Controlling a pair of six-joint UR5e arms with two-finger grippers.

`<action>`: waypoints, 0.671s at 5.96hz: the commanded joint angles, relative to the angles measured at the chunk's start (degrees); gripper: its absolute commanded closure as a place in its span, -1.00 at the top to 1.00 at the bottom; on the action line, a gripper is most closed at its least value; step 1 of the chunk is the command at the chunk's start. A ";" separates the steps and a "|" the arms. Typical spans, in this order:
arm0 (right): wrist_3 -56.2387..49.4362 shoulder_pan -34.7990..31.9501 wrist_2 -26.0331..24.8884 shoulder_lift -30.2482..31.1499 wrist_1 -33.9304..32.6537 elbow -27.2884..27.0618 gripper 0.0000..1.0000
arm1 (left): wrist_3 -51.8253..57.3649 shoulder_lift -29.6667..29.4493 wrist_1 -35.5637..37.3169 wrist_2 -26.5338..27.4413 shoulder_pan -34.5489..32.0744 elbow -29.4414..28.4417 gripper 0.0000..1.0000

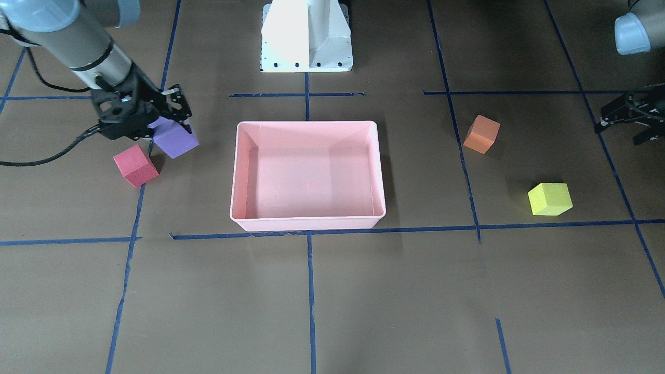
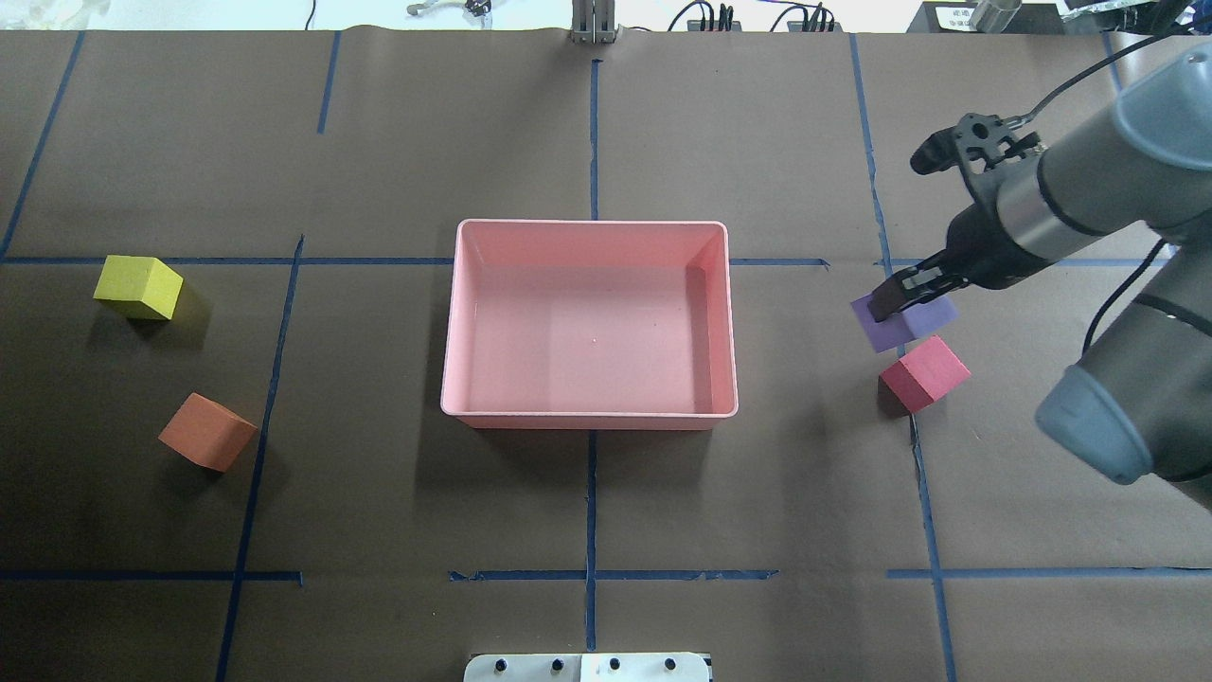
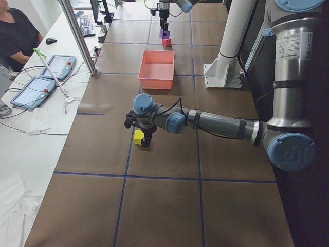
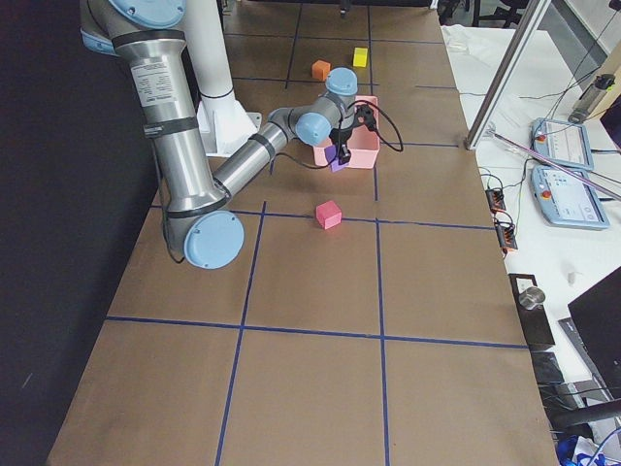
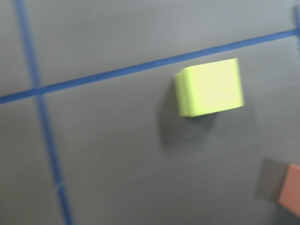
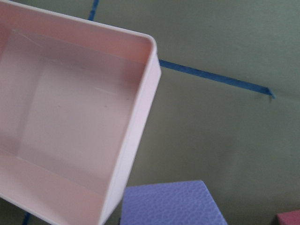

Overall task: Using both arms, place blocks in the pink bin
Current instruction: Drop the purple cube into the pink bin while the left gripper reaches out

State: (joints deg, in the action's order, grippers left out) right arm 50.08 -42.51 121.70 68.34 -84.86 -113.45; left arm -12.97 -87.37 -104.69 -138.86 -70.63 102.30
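Right wrist-mounted: purple block [image 6: 171,205] cut off

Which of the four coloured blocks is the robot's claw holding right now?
The purple block: it is pinched in the right claw. The red block, orange block and yellow-green block lie free on the table.

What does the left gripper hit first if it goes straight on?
Probably the table beside the yellow-green block: the left gripper points down over it in the exterior left view. Depth is unclear, so it may land on the block.
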 commanded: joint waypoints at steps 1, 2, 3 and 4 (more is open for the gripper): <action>14.14 8.46 -12.37 -8.98 -0.13 4.89 -1.00 | -15.24 -1.74 -11.45 1.04 9.40 0.26 1.00; 21.22 9.45 -13.75 -10.75 0.30 7.60 -0.97 | -19.08 -4.80 -12.64 7.49 15.55 1.74 1.00; 23.29 9.90 -13.85 -12.68 0.31 11.46 -0.85 | -23.12 -5.00 -12.56 9.03 17.96 3.59 1.00; 23.31 10.16 -14.20 -13.66 0.31 14.11 0.59 | -23.77 -5.00 -12.56 11.05 19.81 4.21 1.00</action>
State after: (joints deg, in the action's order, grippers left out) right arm 72.32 -32.79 108.00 56.01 -84.58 -102.33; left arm -34.94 -92.12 -117.07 -129.95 -53.13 105.58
